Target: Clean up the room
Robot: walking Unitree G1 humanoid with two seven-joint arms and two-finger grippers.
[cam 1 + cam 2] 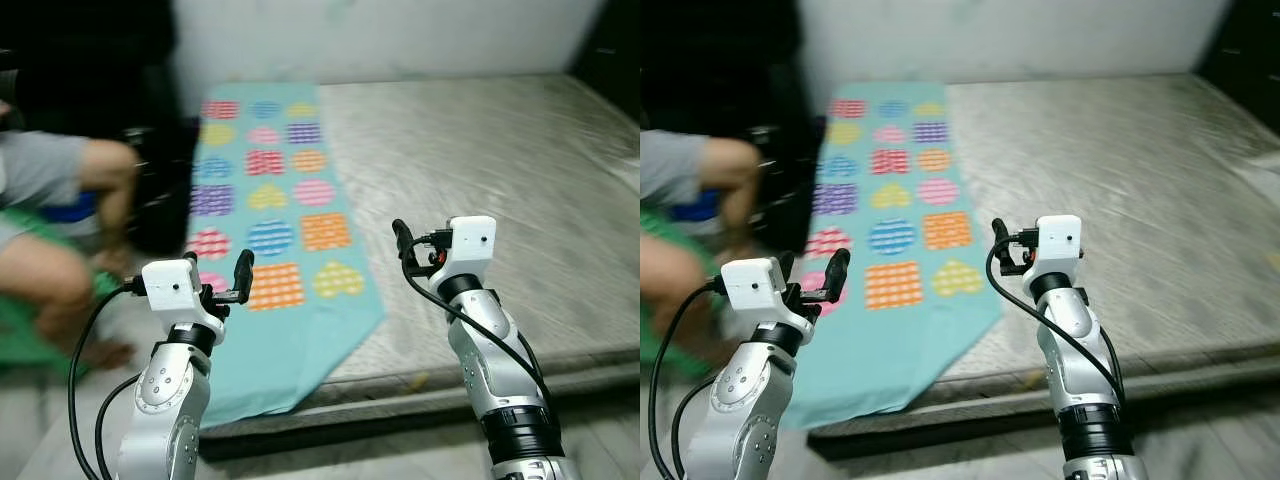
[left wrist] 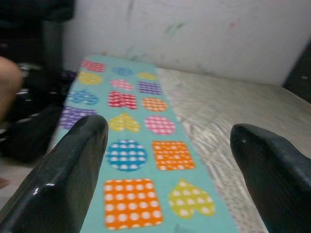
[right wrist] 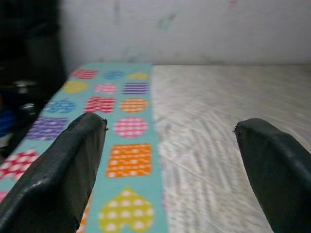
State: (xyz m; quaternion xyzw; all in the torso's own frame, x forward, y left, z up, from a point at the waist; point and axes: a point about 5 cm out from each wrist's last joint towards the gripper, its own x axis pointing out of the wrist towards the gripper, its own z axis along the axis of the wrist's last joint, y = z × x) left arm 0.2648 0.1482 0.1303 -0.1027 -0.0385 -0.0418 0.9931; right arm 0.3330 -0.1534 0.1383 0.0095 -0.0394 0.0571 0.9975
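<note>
A teal blanket (image 1: 300,300) printed with coloured hearts, circles and squares lies along the left side of a bare grey mattress (image 1: 500,170); its near corner hangs over the mattress edge. My left gripper (image 1: 218,275) is raised over the blanket's near left part, open with nothing between its fingers (image 2: 73,165). My right gripper (image 1: 420,250) is raised over the mattress just right of the blanket's edge, also open and empty, with its fingers (image 3: 73,160) wide apart.
A person (image 1: 60,190) sits at the left, knees bent, beside the bed, on something green (image 1: 20,340). Dark objects (image 1: 160,190) stand between the person and the blanket. A white wall (image 1: 400,40) runs behind the mattress. The views are blurred.
</note>
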